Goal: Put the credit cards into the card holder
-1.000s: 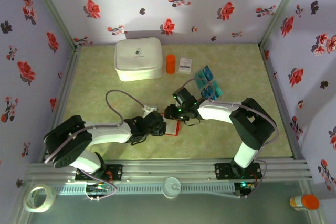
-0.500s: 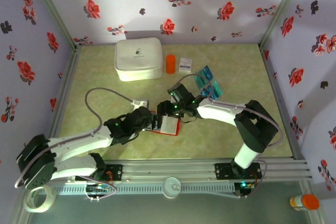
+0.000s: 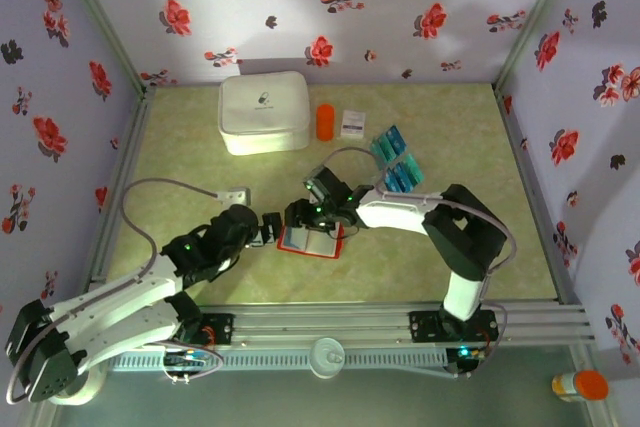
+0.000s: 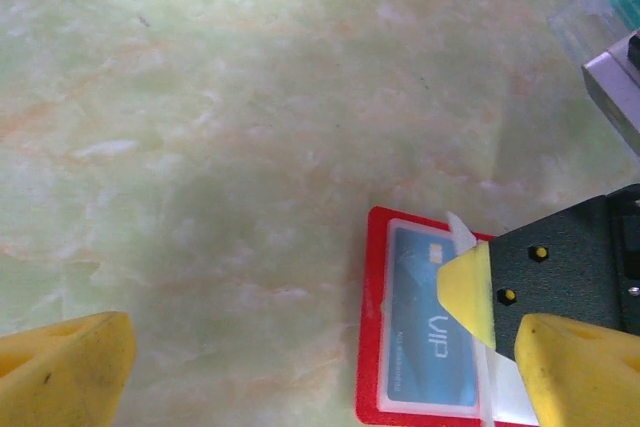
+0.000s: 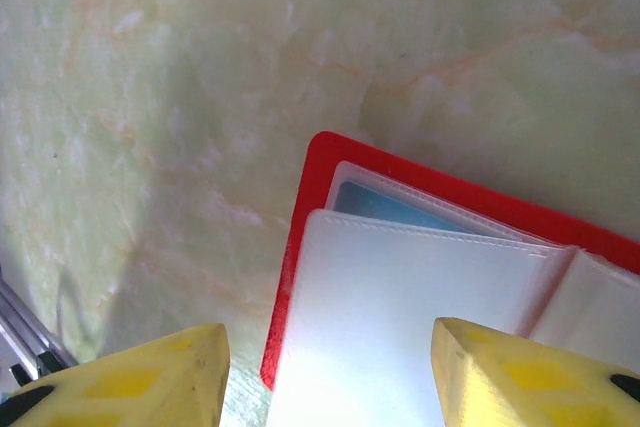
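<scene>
The red card holder [image 3: 320,243] lies open on the table, its pale clear pockets facing up. One blue credit card [image 4: 425,332] marked VIP sits inside a pocket [image 5: 400,317]. My right gripper [image 3: 300,217] hovers open over the holder's left half, one yellow fingertip [image 4: 468,285] resting on a pocket leaf. In the right wrist view the gripper [image 5: 330,377] spans the holder's red edge [image 5: 305,217]. My left gripper [image 3: 272,229] stands wide open just left of the holder, holding nothing [image 4: 320,377]. The other teal and blue credit cards [image 3: 393,160] lie fanned at the back right.
A large white zip case [image 3: 264,112], an orange cylinder [image 3: 325,121] and a small white packet [image 3: 352,123] stand along the back. Floral walls close in the table. A tape roll [image 3: 75,377] and an orange-capped bottle [image 3: 580,385] lie outside the front rail.
My left arm has drawn back to the left and its gripper has opened off the holder. My right gripper has slid left over the open holder and its jaws have widened.
</scene>
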You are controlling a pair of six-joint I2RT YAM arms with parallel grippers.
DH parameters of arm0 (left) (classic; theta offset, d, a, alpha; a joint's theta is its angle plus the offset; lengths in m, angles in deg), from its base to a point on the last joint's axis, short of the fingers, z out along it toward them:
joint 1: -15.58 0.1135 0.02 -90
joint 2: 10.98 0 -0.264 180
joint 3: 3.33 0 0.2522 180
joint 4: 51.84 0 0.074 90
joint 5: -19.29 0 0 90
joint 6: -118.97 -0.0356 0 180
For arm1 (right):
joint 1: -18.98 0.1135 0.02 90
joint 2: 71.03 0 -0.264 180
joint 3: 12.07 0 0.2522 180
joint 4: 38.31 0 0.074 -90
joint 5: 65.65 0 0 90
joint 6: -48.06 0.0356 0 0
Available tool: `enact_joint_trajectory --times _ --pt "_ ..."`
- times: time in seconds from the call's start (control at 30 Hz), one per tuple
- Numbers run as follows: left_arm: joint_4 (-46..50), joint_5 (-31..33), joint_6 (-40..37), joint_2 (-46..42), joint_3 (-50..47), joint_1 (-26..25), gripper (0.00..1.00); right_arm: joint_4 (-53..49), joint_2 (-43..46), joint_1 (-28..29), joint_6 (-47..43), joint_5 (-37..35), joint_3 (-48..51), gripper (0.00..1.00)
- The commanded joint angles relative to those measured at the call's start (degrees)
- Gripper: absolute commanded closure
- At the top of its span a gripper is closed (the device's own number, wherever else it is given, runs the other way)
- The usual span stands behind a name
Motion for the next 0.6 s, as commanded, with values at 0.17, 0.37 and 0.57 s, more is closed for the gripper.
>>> enact_joint_trajectory --times 0.17,0.37,0.57 --pt "1.49 1.34 1.32 -0.61 -1.08 0.6 0.02 3.88 -3.02 0.34 2.8 -1.24 -1.58 0.44" --pt "0.67 0.98 2.08 0.0 -2.06 0.68 0.02 3.79 -2.02 0.21 2.49 -1.4 -0.75 0.44" --pt "-0.09 0.47 2.28 1.88 -2.6 0.69 0.02 3.1 -0.04 -0.55 1.84 -2.02 0.22 0.45"
